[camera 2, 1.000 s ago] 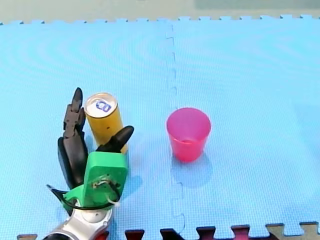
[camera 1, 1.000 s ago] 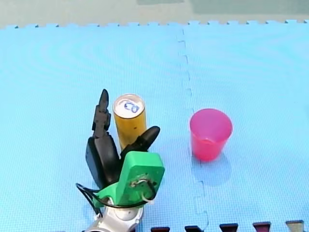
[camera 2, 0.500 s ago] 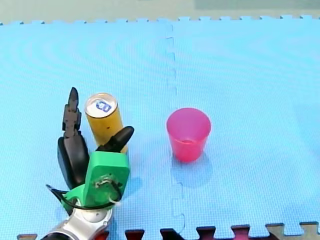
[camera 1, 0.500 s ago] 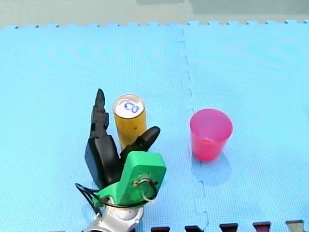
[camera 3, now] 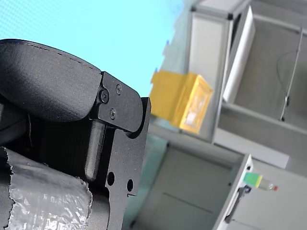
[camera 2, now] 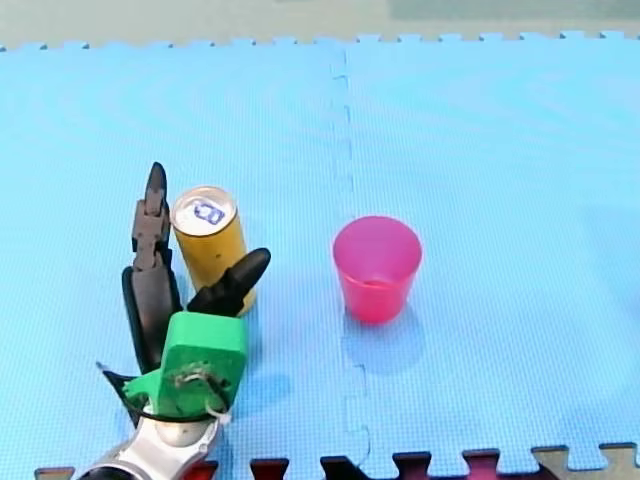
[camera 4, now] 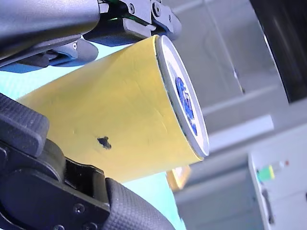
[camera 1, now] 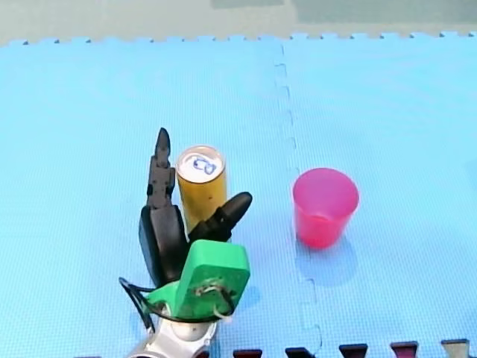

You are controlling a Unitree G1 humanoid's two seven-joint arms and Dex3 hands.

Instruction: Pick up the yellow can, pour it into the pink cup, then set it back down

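- The yellow can stands upright on the blue mat, left of the pink cup and well apart from it
- The left hand comes in from the near edge and is closed narrowly around the can, with its long fingers up the left side and its thumb against the lower right
- In the second wrist view, black pads sit against the can on both sides
- The cup stands mouth up

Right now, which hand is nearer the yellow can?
Left. The left hand wraps the yellow can, fingers on both sides of it. The hand in the first wrist view holds nothing, with no can near it.
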